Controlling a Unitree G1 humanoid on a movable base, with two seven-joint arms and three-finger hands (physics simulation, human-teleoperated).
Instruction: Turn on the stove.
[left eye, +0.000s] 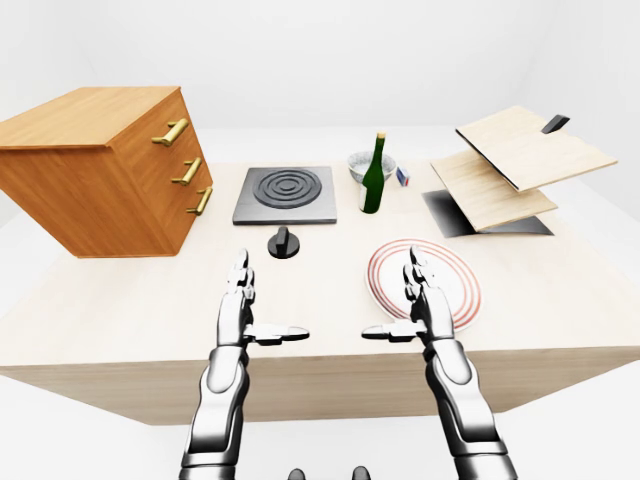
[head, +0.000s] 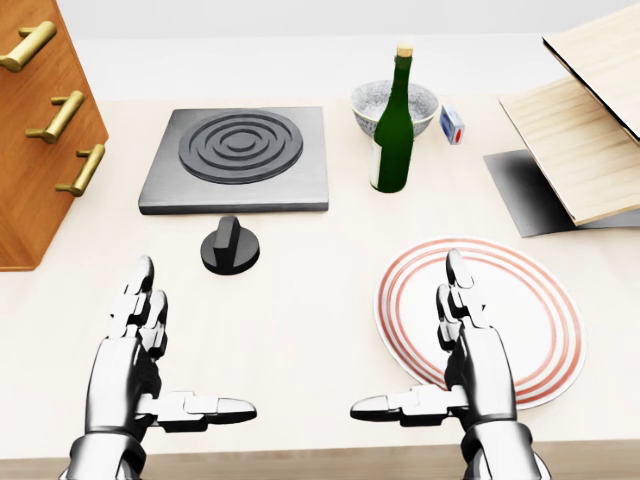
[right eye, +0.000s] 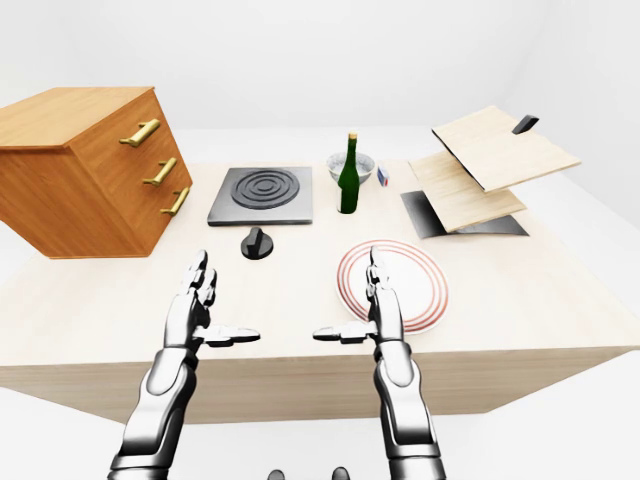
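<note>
Below the stove (head: 238, 158), its knob (head: 230, 246) stands unobstructed; left hand (head: 135, 350) and right hand (head: 470, 350) splayed apart.

I am holding both arms out over the table (right eye: 80, 310), fingers spread and thumbs pointing inward. The left robot hand (right eye: 193, 305) is hovering just below the black knob (right eye: 256, 243), with the stove (right eye: 261, 194) lying beyond it. The right robot hand (right eye: 380, 305) is hanging over the lower edge of the red-ringed plate (right eye: 410, 280), and the green bottle (right eye: 348, 176) is standing farther up.
</note>
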